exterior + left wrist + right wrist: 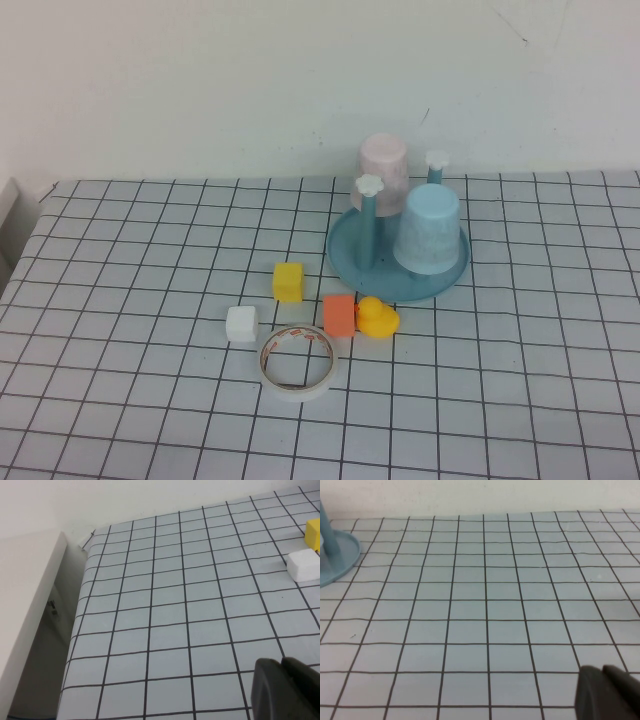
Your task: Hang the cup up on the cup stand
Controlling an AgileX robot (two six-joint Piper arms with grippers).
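Note:
The light blue cup point(430, 228) sits upside down on the right side of the teal cup stand point(350, 262), over one of its pegs. A pale pink cup point(384, 170) sits upside down at the stand's back. Two pegs with white flower caps point(369, 185) stay bare. Neither arm shows in the high view. My left gripper point(281, 661) is shut and empty, well above the table's left part. My right gripper point(602, 669) is shut and empty, to the right of the stand, whose rim point(340, 560) shows in the right wrist view.
A yellow cube point(288, 281), a white cube point(242, 323), an orange cube point(339, 315), a yellow rubber duck point(377, 318) and a tape roll point(298, 361) lie in front of the stand. The table's left edge point(80, 615) borders a white cabinet point(30, 595).

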